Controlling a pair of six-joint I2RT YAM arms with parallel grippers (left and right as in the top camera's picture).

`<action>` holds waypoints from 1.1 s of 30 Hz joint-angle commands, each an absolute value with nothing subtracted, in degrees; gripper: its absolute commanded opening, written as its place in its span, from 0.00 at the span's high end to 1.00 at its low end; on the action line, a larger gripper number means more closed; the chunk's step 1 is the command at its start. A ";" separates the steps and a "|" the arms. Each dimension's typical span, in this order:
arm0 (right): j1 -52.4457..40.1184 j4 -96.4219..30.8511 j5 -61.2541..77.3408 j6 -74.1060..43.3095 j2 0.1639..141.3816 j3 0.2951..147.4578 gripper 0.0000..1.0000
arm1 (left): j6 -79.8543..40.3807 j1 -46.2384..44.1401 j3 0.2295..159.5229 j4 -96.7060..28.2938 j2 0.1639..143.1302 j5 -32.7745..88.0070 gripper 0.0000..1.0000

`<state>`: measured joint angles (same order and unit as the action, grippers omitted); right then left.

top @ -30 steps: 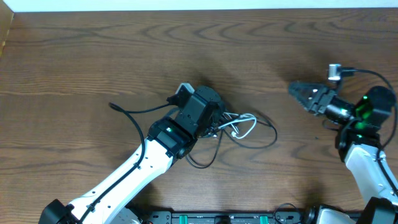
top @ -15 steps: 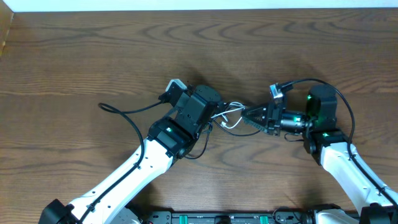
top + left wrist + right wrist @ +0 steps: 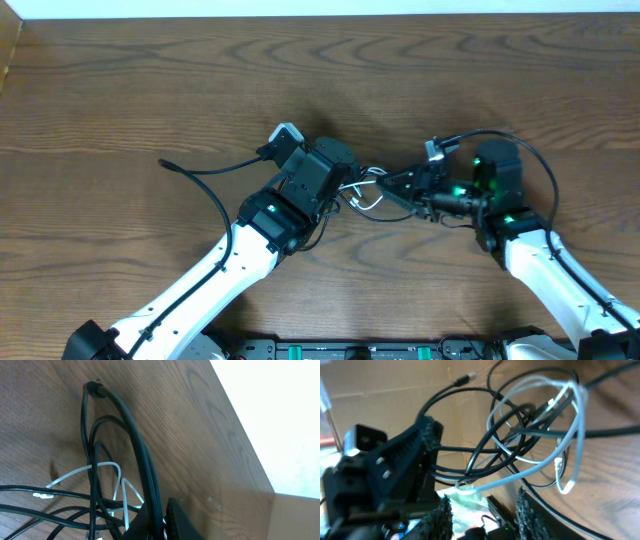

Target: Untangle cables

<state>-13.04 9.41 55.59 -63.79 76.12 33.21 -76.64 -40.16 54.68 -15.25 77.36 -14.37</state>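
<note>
Your left tool [image 3: 161,519] is closed tight on the black cables [image 3: 142,455]. In its wrist view several of them run together down into the pinched fingers. One arcs up the frame to a small plug [image 3: 93,387] in the air above the surface [image 3: 200,435]. The white cable [image 3: 107,465] loops across those black strands just beside the fingers; you cannot tell whether it is caught in the grip too.

From overhead, the cables [image 3: 368,197] sit as one small knot near the middle of the surface, directly between your two tools. The left tool is at the knot's left edge, mostly hidden under its own wrist. The right tool [image 3: 393,187] points in from the right, with its tips at the knot's right edge.

In the right wrist view, the right tool's fingers [image 3: 441,519] stand apart at a middling gap, with nothing clamped between them. The tangle hangs just ahead of that gap. The lowest bend of the white loop lies over the opening, and the black loops bunch behind it, running toward the left tool's dark body. You cannot tell from here whether the right fingers touch any strand.
</note>
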 commanded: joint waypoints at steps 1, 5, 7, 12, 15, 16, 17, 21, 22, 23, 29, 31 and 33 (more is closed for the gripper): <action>-16.10 9.96 48.36 -73.19 75.88 33.26 0.68 | -75.64 -39.92 55.24 -15.16 77.14 -15.92 0.92; -17.02 12.12 46.35 -75.85 75.88 33.26 0.71 | -75.61 -39.92 55.24 -15.16 77.14 -15.92 0.92; -17.04 12.67 45.80 -76.31 75.88 33.26 0.78 | -75.61 -39.92 55.24 -15.18 77.14 -15.92 0.92; -17.04 12.67 45.10 -78.48 75.90 33.26 0.99 | -75.61 -39.92 55.24 -15.18 77.14 -15.92 0.92; -17.04 12.64 45.10 -78.83 75.90 33.26 0.99 | -75.59 -39.92 55.24 -15.20 77.14 -15.92 0.92; -17.04 12.64 45.19 -78.81 75.90 33.26 0.99 | -75.59 -39.92 55.24 -15.20 77.14 -15.92 0.92; -17.04 12.62 45.54 -78.78 75.90 33.26 0.99 | -75.40 -39.92 55.24 -15.20 77.14 -15.92 0.92; -16.82 12.64 48.51 -75.81 75.88 33.26 0.99 | -75.40 -39.92 55.24 -15.84 77.14 -15.94 0.92; -16.80 12.67 48.82 -75.37 75.88 33.26 0.99 | -75.16 -39.92 55.24 -15.97 77.14 -15.92 0.92; -16.73 12.99 49.36 -74.81 75.88 33.26 0.99 | -74.98 -39.92 55.24 -16.03 77.14 -15.94 0.92; -13.34 24.38 56.45 -74.54 75.88 33.26 0.99 | -74.54 -39.92 55.24 -16.32 77.14 -15.94 0.92; -11.53 26.04 58.13 -74.81 75.88 33.26 0.96 | -74.54 -39.92 55.24 -16.40 77.14 -15.94 0.92; -9.69 25.87 59.48 -75.24 75.88 33.26 0.73 | -74.54 -39.92 55.24 -16.47 77.14 -15.94 0.92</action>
